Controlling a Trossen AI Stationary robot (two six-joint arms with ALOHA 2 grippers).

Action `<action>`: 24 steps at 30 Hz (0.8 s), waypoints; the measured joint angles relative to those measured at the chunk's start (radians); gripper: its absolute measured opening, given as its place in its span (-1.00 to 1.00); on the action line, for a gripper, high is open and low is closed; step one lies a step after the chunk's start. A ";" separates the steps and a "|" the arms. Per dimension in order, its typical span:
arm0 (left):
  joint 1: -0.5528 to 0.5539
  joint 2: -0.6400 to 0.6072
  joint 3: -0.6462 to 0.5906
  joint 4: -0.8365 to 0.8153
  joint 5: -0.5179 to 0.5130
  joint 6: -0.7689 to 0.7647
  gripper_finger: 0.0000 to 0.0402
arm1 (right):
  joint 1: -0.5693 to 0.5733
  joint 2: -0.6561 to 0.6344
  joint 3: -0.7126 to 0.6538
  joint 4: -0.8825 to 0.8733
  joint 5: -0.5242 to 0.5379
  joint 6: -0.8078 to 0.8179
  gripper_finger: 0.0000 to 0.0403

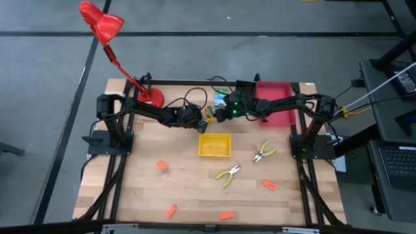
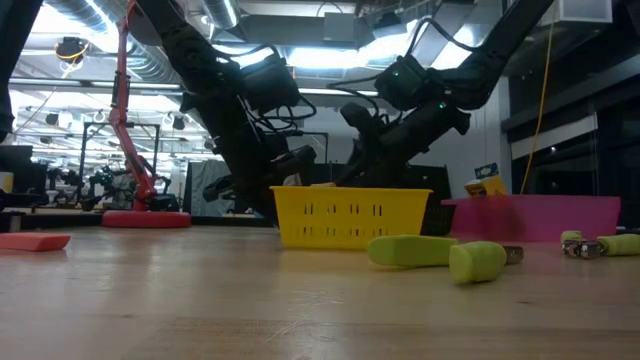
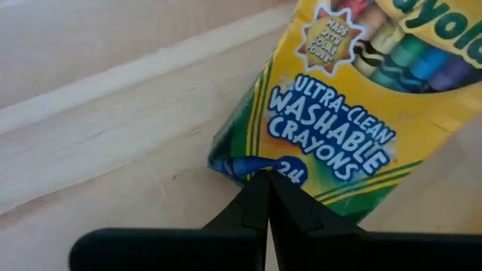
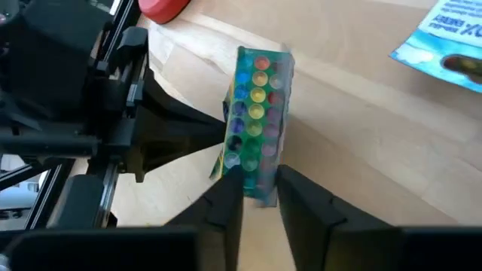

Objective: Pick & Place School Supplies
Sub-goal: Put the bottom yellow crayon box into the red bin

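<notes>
Yellow-green crayon box [image 4: 254,124] held above wood table [image 1: 188,188] by left gripper; right gripper [image 4: 260,192] closing around its end; left gripper [image 3: 267,197] closed, tips touching box.

Grey floor [image 1: 195,58] surrounds the wooden table [image 1: 188,188]; bright ceiling lights [image 2: 330,60] and exposed ducts [image 2: 90,30] hang beyond.

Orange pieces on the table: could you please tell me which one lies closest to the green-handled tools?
The orange piece on the right arm's side, beside the tools; the other three lie farther left.
</notes>
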 joint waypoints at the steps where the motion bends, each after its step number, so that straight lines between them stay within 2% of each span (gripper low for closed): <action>1: -0.001 0.000 0.000 0.000 -0.001 0.000 -0.99 | 0.003 0.000 0.000 0.001 0.005 -0.007 -0.68; 5: -0.004 0.000 0.000 -0.005 -0.004 0.000 -0.99 | 0.017 0.001 0.000 0.014 0.009 -0.025 -0.93; 13: -0.049 -0.071 -0.003 -0.024 -0.061 0.026 -0.99 | 0.036 0.000 0.000 0.028 0.009 -0.047 -0.98; 19: -0.129 -0.247 -0.002 -0.094 -0.218 0.027 -0.99 | 0.049 -0.058 0.000 0.036 0.044 -0.063 -0.99; 24: -0.197 -0.394 0.000 -0.257 -0.393 -0.039 -0.99 | 0.049 -0.154 -0.001 -0.002 0.090 -0.078 -0.99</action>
